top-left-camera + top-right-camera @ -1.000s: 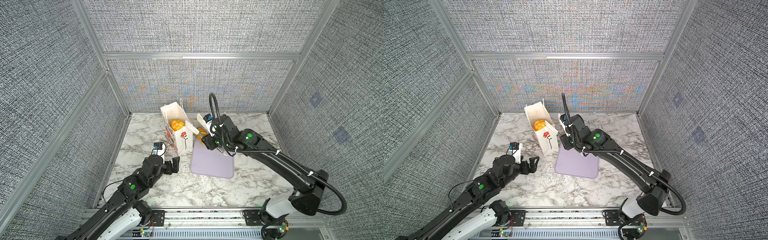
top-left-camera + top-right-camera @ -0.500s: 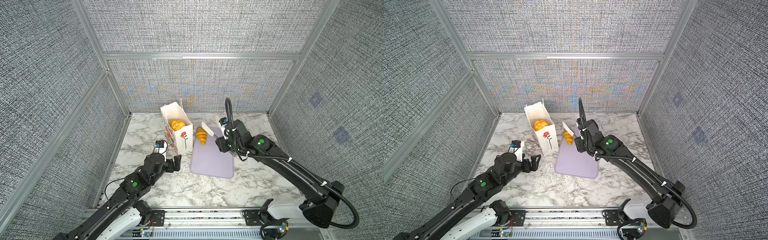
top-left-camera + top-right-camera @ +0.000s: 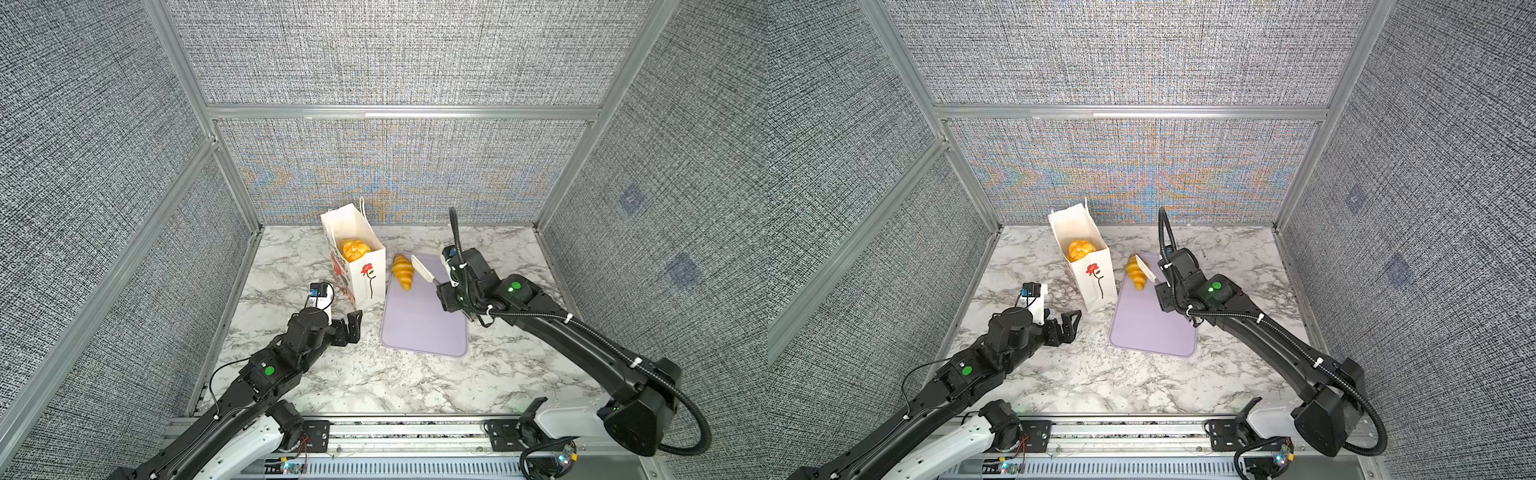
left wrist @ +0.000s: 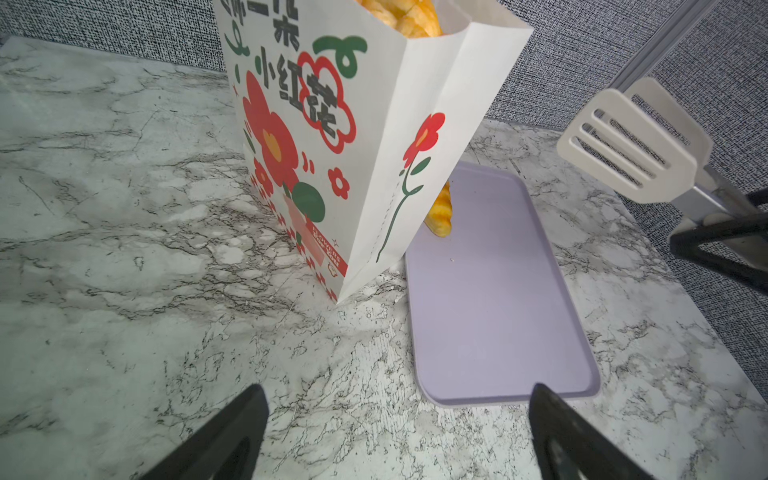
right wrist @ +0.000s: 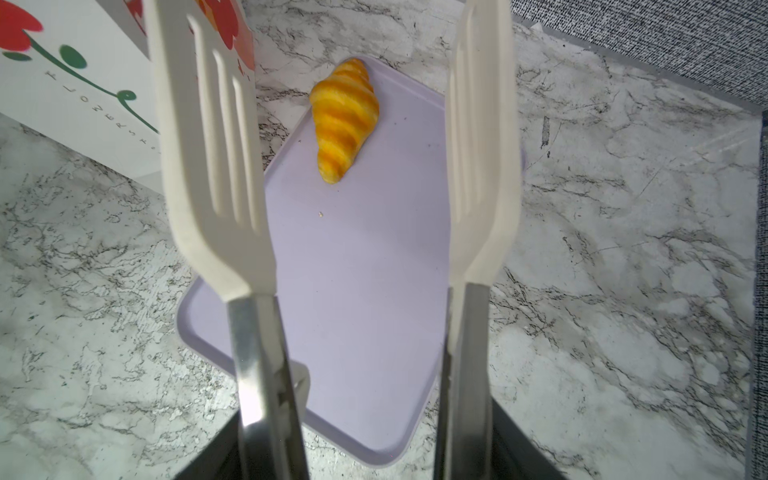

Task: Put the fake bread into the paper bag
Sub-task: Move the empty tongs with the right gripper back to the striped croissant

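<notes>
Top views: a tall white paper bag (image 3: pixel 365 280) with a red flower print stands upright on the grey-veined marble tabletop (image 3: pixel 374 386), at 10 o'clock of the flat lilac plastic tray (image 3: pixel 424 328). Glossy golden toy pastries (image 3: pixel 354 249) show in its open mouth. One ridged golden-yellow toy croissant (image 3: pixel 403 271) lies in the tray's 11 o'clock corner, just beside the bag, and no other bread is visible outside. So the task looks nearly done, with one piece left.

The right gripper (image 3: pixel 444 291) is clamped on white slotted tongs (image 3: pixel 422 269) with metal arms. The blades are apart and empty, and the croissant is near, at their 9 o'clock, with no contact. The left gripper (image 3: pixel 1065 326) is spread wide and empty, at 7 o'clock of the bag and apart from it.

Left wrist: the black fingers (image 4: pixel 232 432) are wide apart with nothing between them. The bag (image 4: pixel 324 174) is ahead, and the croissant tip (image 4: pixel 440 212) peeks out behind it on the tray (image 4: pixel 498 311).

Right wrist: both tong blades (image 5: pixel 216 166) are raised. The croissant (image 5: pixel 345 120) lies beyond them, lined up with the gap, on the tray (image 5: pixel 357 291).
</notes>
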Tool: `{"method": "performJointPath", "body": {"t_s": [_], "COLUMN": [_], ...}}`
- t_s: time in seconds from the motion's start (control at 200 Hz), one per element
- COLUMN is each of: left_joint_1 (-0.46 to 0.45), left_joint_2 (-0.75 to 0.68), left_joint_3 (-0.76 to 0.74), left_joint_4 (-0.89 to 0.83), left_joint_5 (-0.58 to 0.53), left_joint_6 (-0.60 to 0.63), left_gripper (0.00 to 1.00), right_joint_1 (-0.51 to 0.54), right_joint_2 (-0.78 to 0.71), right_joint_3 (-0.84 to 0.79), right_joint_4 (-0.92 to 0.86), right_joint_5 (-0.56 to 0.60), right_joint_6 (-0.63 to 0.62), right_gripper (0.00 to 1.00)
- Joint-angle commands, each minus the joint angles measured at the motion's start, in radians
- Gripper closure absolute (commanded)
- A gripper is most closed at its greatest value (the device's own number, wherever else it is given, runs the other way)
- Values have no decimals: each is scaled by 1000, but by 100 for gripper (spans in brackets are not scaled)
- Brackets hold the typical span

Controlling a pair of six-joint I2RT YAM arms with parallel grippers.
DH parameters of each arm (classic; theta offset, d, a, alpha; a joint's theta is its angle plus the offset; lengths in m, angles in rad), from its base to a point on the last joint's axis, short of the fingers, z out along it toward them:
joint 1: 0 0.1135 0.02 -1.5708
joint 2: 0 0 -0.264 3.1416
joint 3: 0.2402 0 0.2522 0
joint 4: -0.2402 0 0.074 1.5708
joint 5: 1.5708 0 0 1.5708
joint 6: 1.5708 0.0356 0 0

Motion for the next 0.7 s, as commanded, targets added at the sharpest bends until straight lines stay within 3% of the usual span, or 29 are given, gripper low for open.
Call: {"method": "performJointPath", "body": {"t_s": [0.0, 0.43, 0.695], "left_joint_1": [1, 1, 0], "left_joint_2": [-2, -6, -14], "left_joint_3": [-4, -15, -22], "left_joint_4": [13, 9, 5], "left_joint_5": [-1, -1, 0], "left_joint_6": [-12, -12, -17], "left_gripper": [1, 1, 1], "right_joint_1": [-2, -8, -26], "right_joint_2": [10, 78, 199], "right_joint_3": [-8, -28, 6], "right_joint_4": [15, 13, 10], "right_joint_5": [24, 35, 10], "right_joint_6": [12, 19, 23], "right_gripper": [36, 35, 35]}}
